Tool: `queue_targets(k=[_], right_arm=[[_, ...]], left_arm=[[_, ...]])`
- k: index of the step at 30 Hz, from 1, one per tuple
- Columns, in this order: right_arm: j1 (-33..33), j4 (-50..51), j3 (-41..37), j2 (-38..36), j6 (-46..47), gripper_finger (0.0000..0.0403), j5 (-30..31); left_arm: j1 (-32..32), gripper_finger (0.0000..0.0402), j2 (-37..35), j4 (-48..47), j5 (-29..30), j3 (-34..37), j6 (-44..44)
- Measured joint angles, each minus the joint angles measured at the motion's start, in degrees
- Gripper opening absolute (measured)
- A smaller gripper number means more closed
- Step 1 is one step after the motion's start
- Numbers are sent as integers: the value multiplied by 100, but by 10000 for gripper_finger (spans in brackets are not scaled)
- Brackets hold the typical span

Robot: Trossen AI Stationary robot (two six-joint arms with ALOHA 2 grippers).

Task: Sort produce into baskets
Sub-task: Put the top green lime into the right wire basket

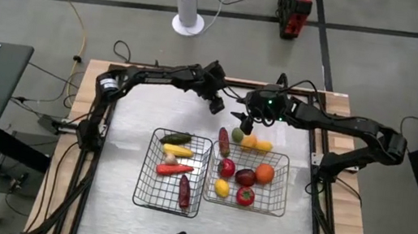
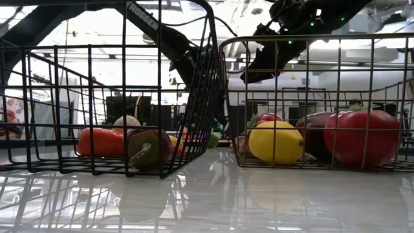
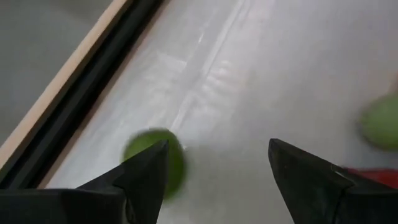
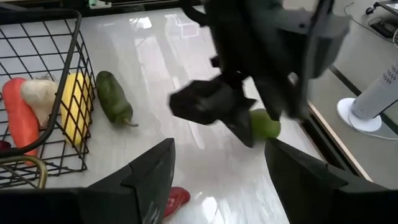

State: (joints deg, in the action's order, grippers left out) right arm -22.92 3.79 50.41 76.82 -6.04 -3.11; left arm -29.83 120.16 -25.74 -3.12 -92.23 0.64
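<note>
High view: 2 baskets sit side by side, the left basket [image 1: 174,171] with 4 long pieces, the right basket [image 1: 249,180] with round fruit. Most produce looks sorted; a few pieces lie just behind the baskets. Both arms reach there.

Low view: "TROSSEN" can be read on an arm.

Left wrist view: the left gripper [image 3: 217,163] is spread wide and empty over a green ball [image 3: 155,158].

Right wrist view: the right gripper [image 4: 217,163] is likewise wide apart, holding nothing.
</note>
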Motion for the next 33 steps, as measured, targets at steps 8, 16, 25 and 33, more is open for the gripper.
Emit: queue_targets(k=[8,16,25,33], right_arm=[[21,9,0,1,1,275,-4],[37,0,0,2,1,275,-6],[79,-2,0,2,1,276,-9],[76,-2,4,4,1,276,-11]], left_arm=[[-136,260,188,89,542,-41,315],[-191,260,189,81,399,-30,470],[-170,260,584,-267,210,-21,293],[-130,254,647,-215,183,-25,154]])
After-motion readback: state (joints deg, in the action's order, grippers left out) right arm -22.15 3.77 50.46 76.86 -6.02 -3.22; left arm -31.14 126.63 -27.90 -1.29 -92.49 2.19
